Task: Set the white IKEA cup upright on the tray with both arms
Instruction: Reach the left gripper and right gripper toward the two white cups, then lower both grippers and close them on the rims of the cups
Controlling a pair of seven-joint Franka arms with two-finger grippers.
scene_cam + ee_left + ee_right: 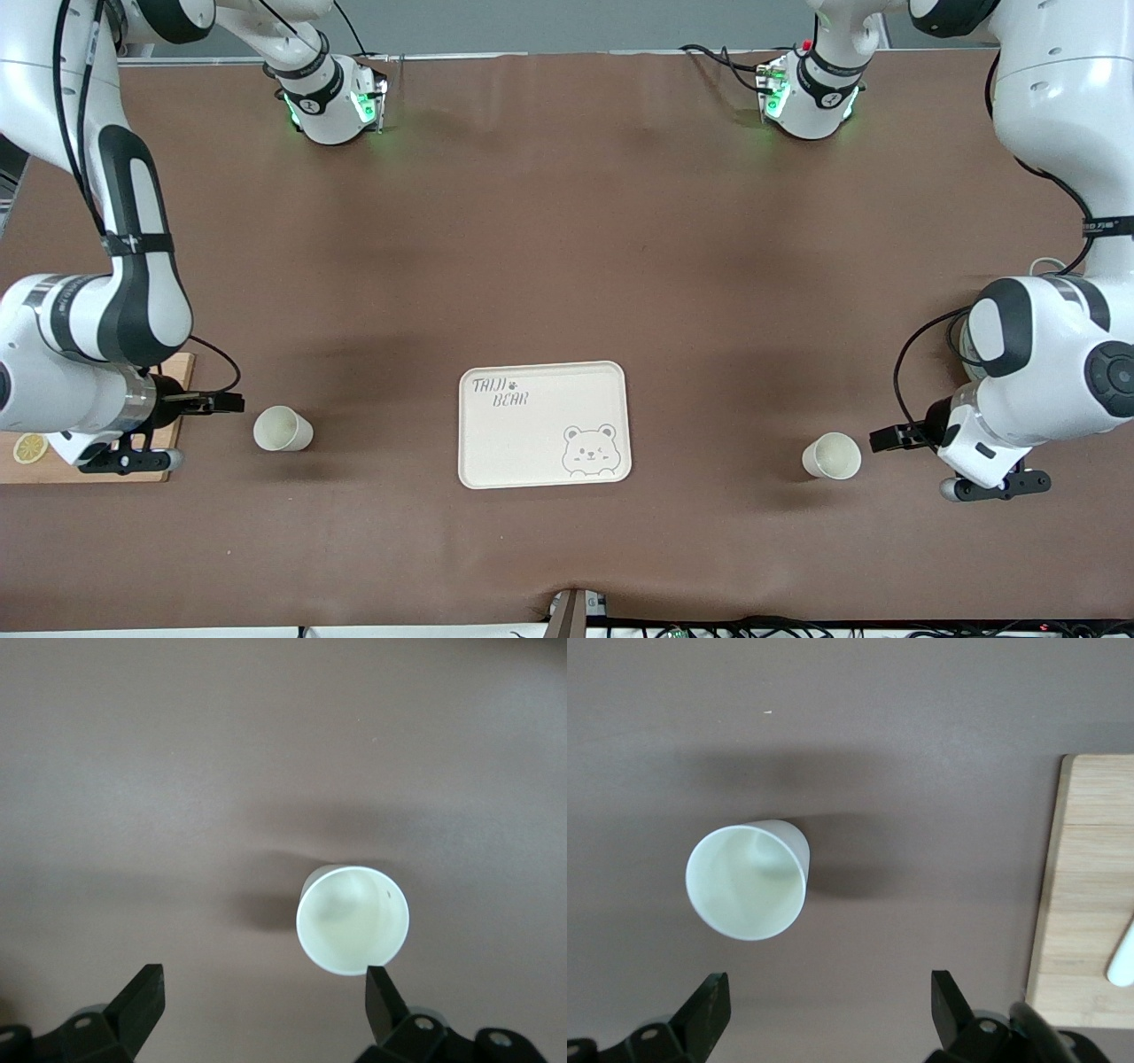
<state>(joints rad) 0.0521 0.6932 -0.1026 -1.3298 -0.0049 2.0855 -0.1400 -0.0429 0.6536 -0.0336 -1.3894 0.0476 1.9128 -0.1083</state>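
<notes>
The cream tray [532,443] with "TAIJI BEAR" lettering and a bear face lies mid-table, near the front camera, with nothing on it. One white cup [283,429] stands mouth up toward the right arm's end; it also shows in the right wrist view [747,881]. My right gripper [232,403] [830,983] is open and empty, well above that cup and off to its side. A second white cup [832,455] [353,920] stands mouth up toward the left arm's end. My left gripper [877,438] [266,979] is open and empty, well above it and off to its side, not touching.
A wooden cutting board [27,470] [1090,904] with a lemon slice [29,447] lies under the right arm's wrist at the table's end. The brown table cover [567,248] is bare between the arm bases and the tray.
</notes>
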